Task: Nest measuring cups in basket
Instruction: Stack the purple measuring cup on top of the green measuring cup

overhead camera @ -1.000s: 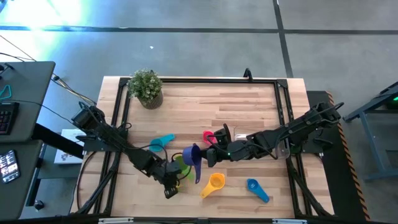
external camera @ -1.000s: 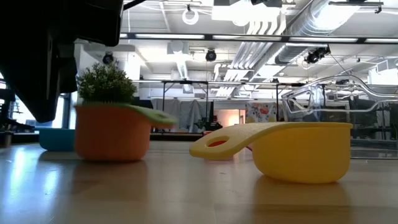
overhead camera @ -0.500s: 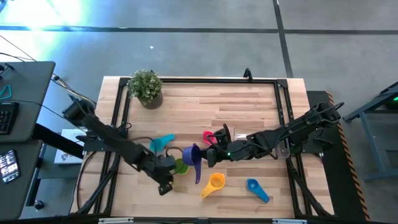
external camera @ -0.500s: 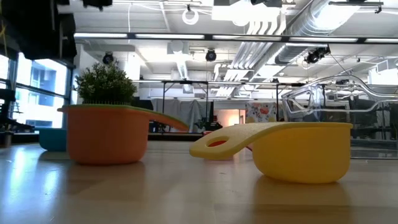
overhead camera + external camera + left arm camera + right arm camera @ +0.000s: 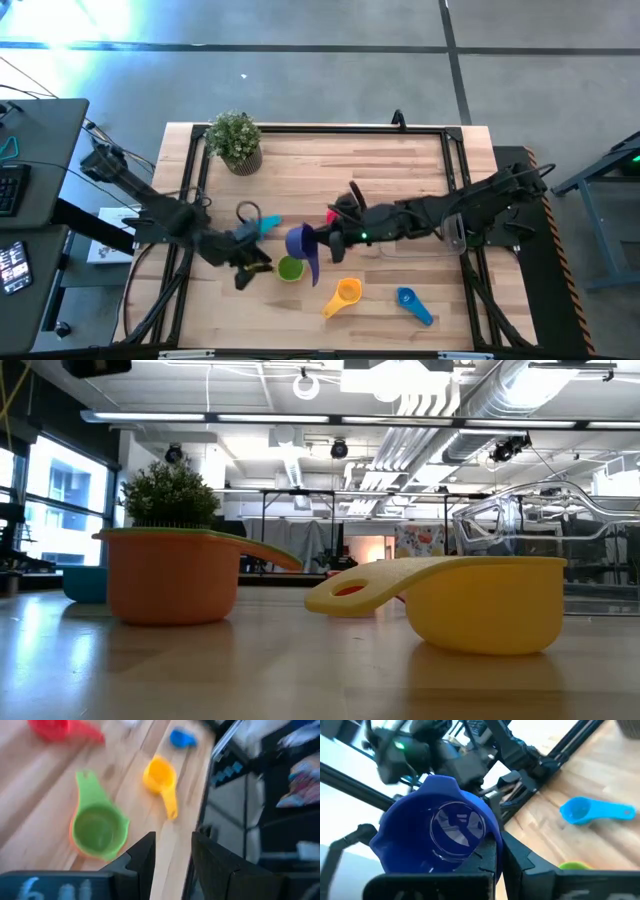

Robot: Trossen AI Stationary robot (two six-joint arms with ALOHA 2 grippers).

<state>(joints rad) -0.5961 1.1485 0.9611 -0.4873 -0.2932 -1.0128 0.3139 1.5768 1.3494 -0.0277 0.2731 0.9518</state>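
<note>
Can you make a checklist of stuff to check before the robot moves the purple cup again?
1. Right pincer shut on the purple cup: ok.
2. Left pincer open, holding nothing: ok.
3. Green cup nested in the salmon-pink cup: ok.
4. Left pincer clear of the green cup: ok.
5. Basket free for the cups: cannot tell.
</note>
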